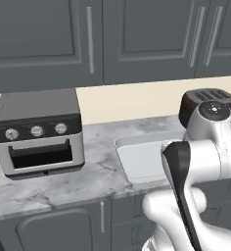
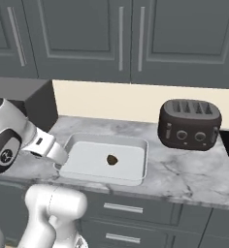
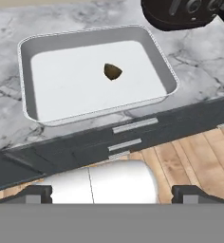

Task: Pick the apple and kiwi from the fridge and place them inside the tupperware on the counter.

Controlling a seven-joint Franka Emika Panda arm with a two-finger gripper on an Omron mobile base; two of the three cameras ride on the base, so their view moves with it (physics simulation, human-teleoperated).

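Note:
The white tupperware [image 3: 24, 76] sits on the marbled counter [image 3: 199, 61], near its front edge. A small brown kiwi [image 3: 113, 71] lies inside it, a little past the middle. From the right base view the kiwi [image 2: 112, 159] rests on the floor of the tupperware [image 2: 144, 160]; the left base view shows the tupperware [image 1: 137, 162] partly behind my arm. My gripper [image 3: 113, 192] hangs in front of the counter, short of the container, open with nothing between its fingertips [image 3: 38, 192]. The apple and the fridge are out of view.
A dark toaster [image 2: 189, 124] stands on the counter right of the tupperware. A grey toaster oven [image 1: 39, 132] stands to its left. Dark upper cabinets [image 2: 126, 38] hang above. Drawers with silver handles [image 2: 122, 208] lie below, and a wooden floor [image 3: 199, 161] beneath.

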